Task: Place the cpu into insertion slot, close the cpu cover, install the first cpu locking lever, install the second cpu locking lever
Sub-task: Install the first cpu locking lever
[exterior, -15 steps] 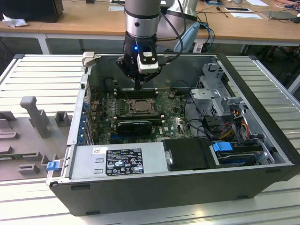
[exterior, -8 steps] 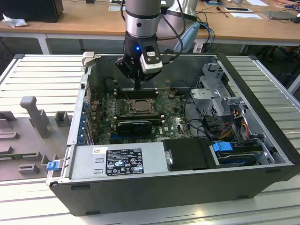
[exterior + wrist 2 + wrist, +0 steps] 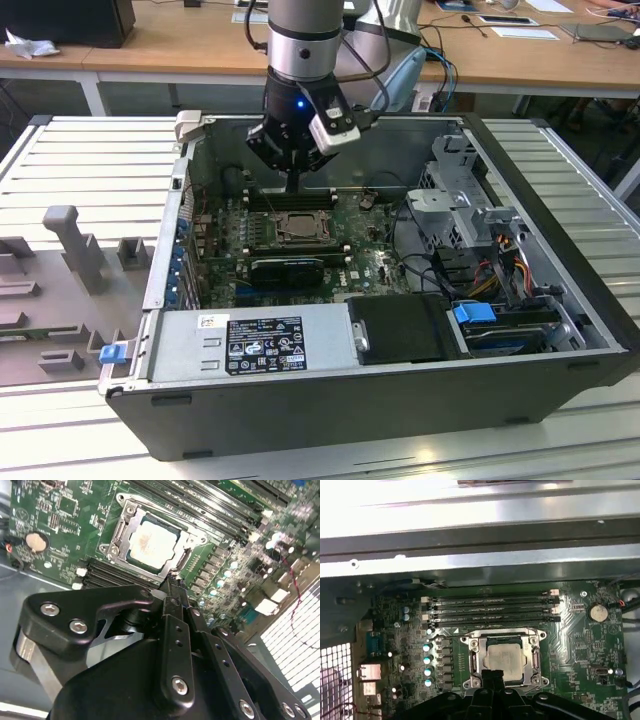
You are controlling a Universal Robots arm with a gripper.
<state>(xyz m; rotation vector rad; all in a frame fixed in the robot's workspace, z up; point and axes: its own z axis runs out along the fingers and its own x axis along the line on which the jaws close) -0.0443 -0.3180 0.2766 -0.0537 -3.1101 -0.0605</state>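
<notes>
The cpu (image 3: 150, 542) (light, stiff, fragile, best held by its edges, I judge) is lying in the insertion slot (image 3: 175, 527) under the cpu cover (image 3: 119, 532), while the closed, empty pincer (image 3: 172, 586) is hovering just beside.

1 cpu (image 3: 502, 656), 1 cpu cover (image 3: 118, 531), 8 long black mem slots (image 3: 490, 610), 1 coin batt (image 3: 596, 612). 1 black card (image 3: 287, 268), 1 PC case (image 3: 400, 400) w/ 2 blue tabs (image 3: 113, 352). 1 arm (image 3: 303, 35), 1 gripper (image 3: 172, 583).
</notes>
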